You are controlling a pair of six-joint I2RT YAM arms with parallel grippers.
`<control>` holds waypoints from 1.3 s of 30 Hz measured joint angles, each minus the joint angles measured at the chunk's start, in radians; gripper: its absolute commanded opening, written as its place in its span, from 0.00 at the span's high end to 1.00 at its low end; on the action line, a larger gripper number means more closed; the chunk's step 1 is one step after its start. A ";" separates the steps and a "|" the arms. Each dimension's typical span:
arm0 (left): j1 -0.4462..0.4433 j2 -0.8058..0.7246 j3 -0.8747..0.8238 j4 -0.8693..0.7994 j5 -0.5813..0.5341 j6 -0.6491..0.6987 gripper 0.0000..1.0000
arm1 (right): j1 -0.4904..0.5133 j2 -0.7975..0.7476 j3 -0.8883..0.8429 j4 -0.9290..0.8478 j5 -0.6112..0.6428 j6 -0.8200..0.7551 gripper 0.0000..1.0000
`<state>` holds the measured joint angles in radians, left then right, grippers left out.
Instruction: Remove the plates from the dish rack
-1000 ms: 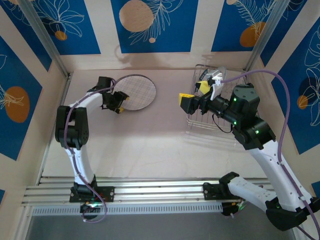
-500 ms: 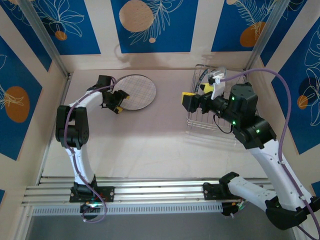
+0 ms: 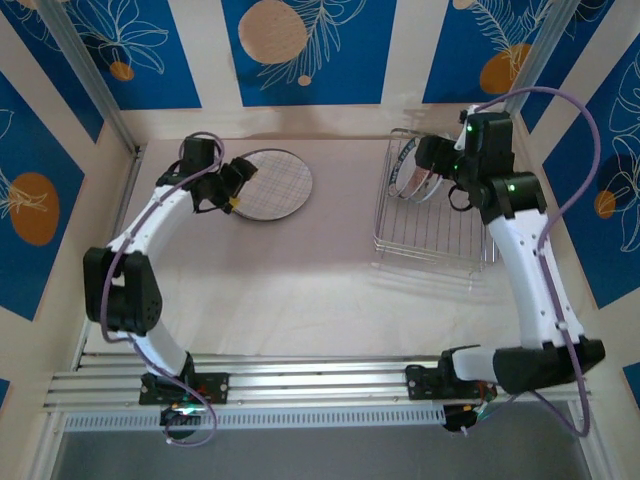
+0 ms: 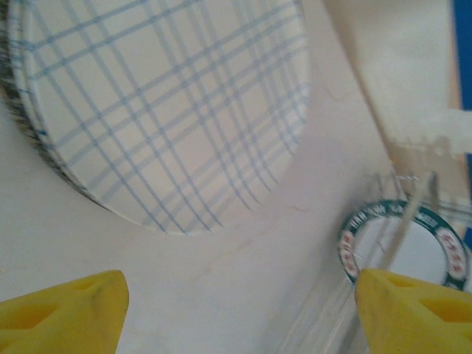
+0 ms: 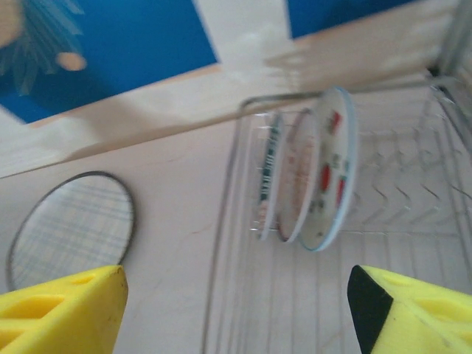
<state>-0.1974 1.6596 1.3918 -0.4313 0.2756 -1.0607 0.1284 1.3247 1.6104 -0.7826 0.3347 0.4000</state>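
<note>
I read my left gripper (image 4: 240,299) wide open, empty, beside the crosshatched plate (image 3: 272,184) lying on the tabletop (image 3: 300,285). My right gripper (image 5: 236,295) is equally spread, empty, facing three plates (image 5: 310,173) upright in the dish rack (image 3: 430,262).

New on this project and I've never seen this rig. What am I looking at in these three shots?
It's a robot with a left arm and a right arm, bolted at the near edge of a table. Each arm ends in a two-finger gripper.

The top view looks down from above and behind. In it the left gripper is beside a crosshatched plate lying flat on the table. The right gripper is at the wire rack.

The other two pictures come from cameras on the wrists. The yellow wedges in the bottom corners are each gripper's own fingers.

The right wrist view shows three plates standing upright in the rack. Both grippers are open and hold nothing.
</note>
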 measured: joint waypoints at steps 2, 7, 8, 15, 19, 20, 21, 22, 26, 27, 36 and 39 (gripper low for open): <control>-0.045 -0.047 0.000 0.010 -0.016 0.019 0.20 | -0.048 0.051 0.005 0.001 -0.001 0.012 0.21; -0.165 -0.163 -0.001 0.038 -0.044 0.087 0.17 | -0.140 0.151 0.005 0.015 -0.016 0.014 0.22; -0.192 -0.190 -0.006 0.050 -0.051 0.103 0.17 | -0.154 0.167 0.005 0.020 -0.023 0.014 0.23; -0.361 -0.352 -0.039 0.087 -0.077 0.222 0.18 | -0.206 0.292 0.015 0.064 -0.092 -0.009 0.32; -0.435 -0.443 -0.083 0.118 -0.080 0.282 0.17 | -0.214 0.363 0.026 0.073 -0.116 -0.031 0.38; -0.450 -0.470 -0.099 0.126 -0.080 0.296 0.16 | -0.215 0.375 0.026 0.076 -0.122 -0.035 0.40; -0.462 -0.494 -0.112 0.133 -0.080 0.308 0.16 | -0.217 0.387 0.026 0.080 -0.127 -0.039 0.42; -0.468 -0.512 -0.123 0.139 -0.080 0.315 0.16 | -0.219 0.396 0.026 0.082 -0.131 -0.044 0.44; -0.478 -0.586 -0.159 0.161 -0.080 0.343 0.16 | -0.231 0.435 0.047 0.088 -0.142 -0.057 0.52; -0.478 -0.599 -0.165 0.163 -0.082 0.348 0.16 | -0.234 0.446 0.056 0.090 -0.144 -0.058 0.52; -0.480 -0.651 -0.178 0.163 -0.083 0.391 0.16 | -0.234 0.510 0.112 0.094 -0.144 -0.062 0.57; -0.480 -0.650 -0.178 0.162 -0.074 0.391 0.16 | -0.233 0.535 0.134 0.093 -0.144 -0.070 0.61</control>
<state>-0.6777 1.0096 1.2140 -0.2691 0.2012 -0.6693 -0.1051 1.8599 1.7443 -0.6895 0.1905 0.3298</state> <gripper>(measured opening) 0.843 0.405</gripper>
